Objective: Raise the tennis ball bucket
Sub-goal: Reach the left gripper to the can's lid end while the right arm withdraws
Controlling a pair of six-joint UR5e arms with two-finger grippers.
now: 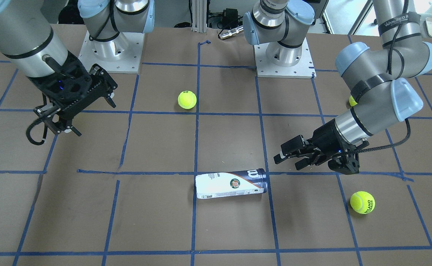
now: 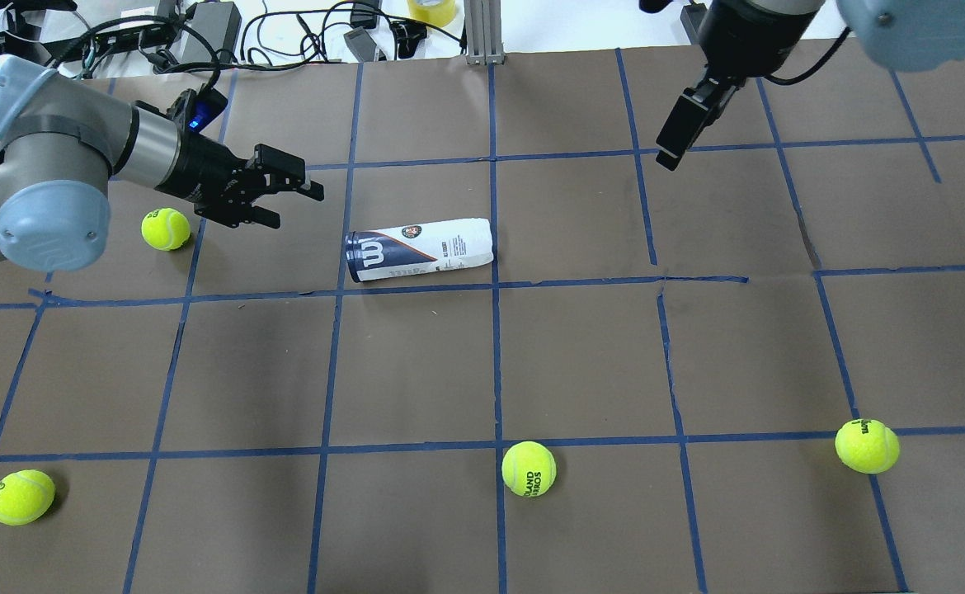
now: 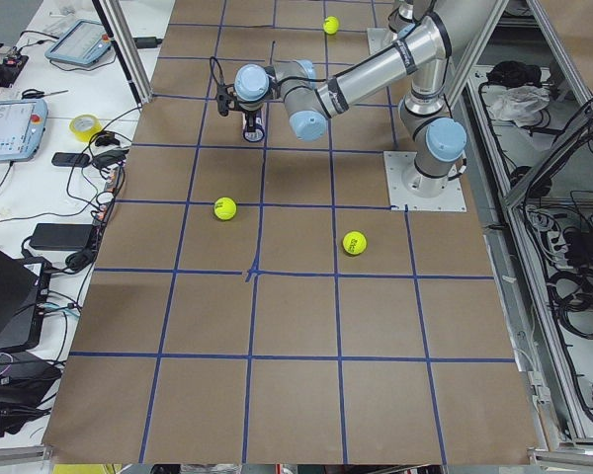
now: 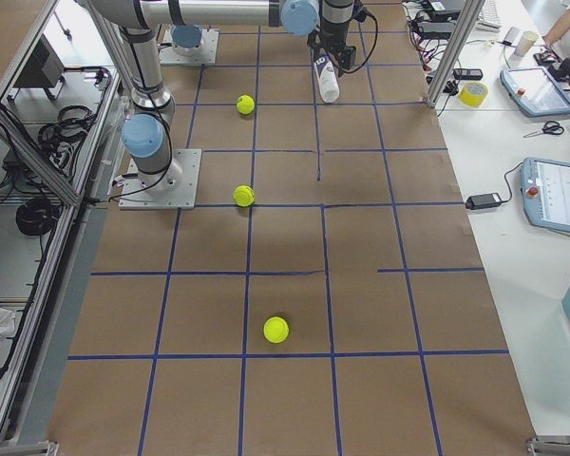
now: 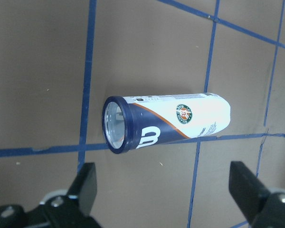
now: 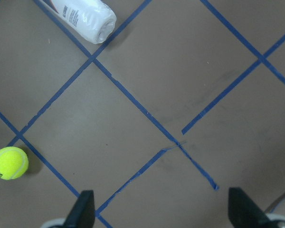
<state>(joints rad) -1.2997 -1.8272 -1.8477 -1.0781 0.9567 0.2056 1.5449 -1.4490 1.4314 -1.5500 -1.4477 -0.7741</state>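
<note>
And there it was: the slim cylindrical tennis ball can [image 2: 421,248], with its white label and dark navy end, lay flat on its side on the brown paper-covered table [image 2: 581,355]. It sat near the middle, just beside one of the blue tape grid lines [image 2: 614,281]. No gripper touched it. The navy end with the white "W" pointed toward the robot's left arm, and the small round emblem faced up.

The left gripper [image 2: 294,205] was right in the action! It hung just off that navy end, lined up with the can but clearly apart from it. The left wrist view showed its two black fingers [image 5: 83,183] spread wide with nothing between them, and the can's clear round lid [image 5: 115,124] faced the camera beyond them.

Over on the other side, the right gripper [image 6: 164,209] was well away from the can, above the table. Its jaws also stood wide apart and held nothing. From its wrist camera only the can's crumpled white end showed, in the top left corner, with a yellow-green tennis ball [image 6: 9,163] down at the left.

More yellow-green balls dotted the table. One lay close beside the left arm's wrist [image 2: 166,228], and three lay along the near row [image 2: 21,497], [image 2: 529,469], [image 2: 867,445], all well apart from the can.
</note>
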